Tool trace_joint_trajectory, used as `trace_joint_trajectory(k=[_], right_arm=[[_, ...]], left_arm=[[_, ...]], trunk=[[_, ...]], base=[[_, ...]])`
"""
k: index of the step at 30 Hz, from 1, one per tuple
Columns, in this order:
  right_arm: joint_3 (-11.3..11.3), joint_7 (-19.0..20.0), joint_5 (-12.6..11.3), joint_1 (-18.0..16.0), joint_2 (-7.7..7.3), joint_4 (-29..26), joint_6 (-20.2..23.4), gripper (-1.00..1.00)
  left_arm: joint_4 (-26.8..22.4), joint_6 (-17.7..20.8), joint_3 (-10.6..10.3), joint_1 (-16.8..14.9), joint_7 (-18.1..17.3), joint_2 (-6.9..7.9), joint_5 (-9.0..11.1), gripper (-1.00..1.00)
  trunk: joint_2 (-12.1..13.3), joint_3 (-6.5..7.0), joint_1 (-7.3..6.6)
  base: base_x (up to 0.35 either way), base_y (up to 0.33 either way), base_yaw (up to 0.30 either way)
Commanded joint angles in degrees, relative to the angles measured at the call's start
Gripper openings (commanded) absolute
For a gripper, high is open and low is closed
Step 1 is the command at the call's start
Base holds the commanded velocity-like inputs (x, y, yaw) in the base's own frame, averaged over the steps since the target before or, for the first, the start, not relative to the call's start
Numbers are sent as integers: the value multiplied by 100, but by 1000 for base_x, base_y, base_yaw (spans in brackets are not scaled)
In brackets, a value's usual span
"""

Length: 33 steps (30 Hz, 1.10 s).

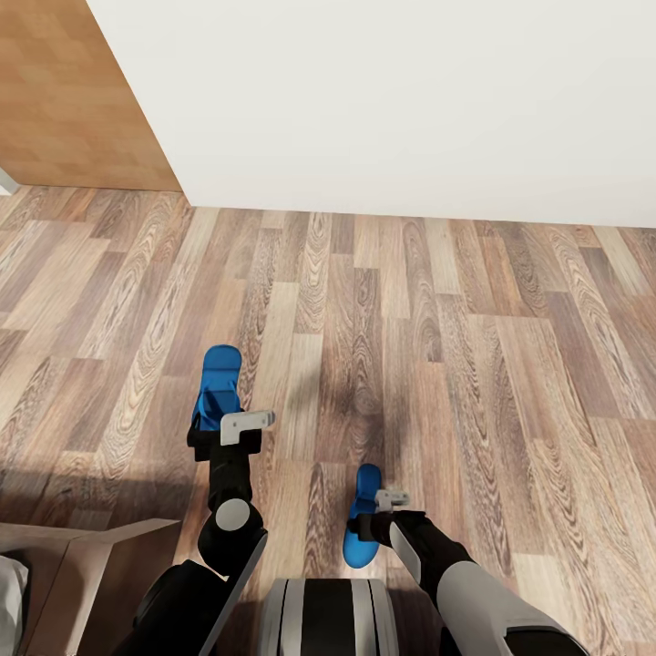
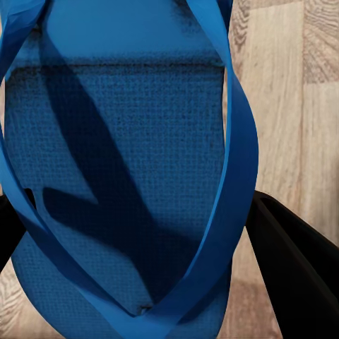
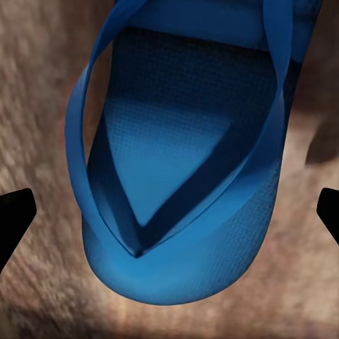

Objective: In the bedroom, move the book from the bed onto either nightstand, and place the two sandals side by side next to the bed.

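Two sandals (image 1: 219,387) (image 1: 363,515), each at its gripper's dark fingers (image 2: 293,272) (image 3: 15,215).

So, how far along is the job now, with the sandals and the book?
Nothing looks finished yet. In hand: the right gripper is open over one blue sandal on the wood floor; the left gripper is at the other sandal, but I cannot tell whether it grips. The sandals are apart, near the bed corner. Left: setting them side by side at the bed. The book I cannot judge.
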Motion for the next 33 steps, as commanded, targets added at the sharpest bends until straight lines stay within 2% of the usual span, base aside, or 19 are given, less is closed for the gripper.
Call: trace_joint_trajectory(k=[1, 19, 25, 33], right_arm=[[-21, 14, -5, 1, 2, -11, 33, 100], [-21, 14, -5, 0, 2, -12, 33, 100], [-21, 14, -5, 1, 2, -12, 33, 100], [-21, 14, -5, 0, 2, -14, 33, 100]], left_arm=[[-2, 52, -7, -3, 18, 1, -41, -100], [-2, 52, -7, -3, 19, 1, -45, -100], [-2, 52, -7, -3, 19, 1, -48, -100], [-2, 52, -13, -3, 19, 1, -49, -100]], trunk=[[-1, -3, -1], [-1, -3, -1], [-9, -136, 15], [-9, -136, 15]], base=[[0, 0, 0], [0, 0, 0], [0, 0, 0], [0, 0, 0]])
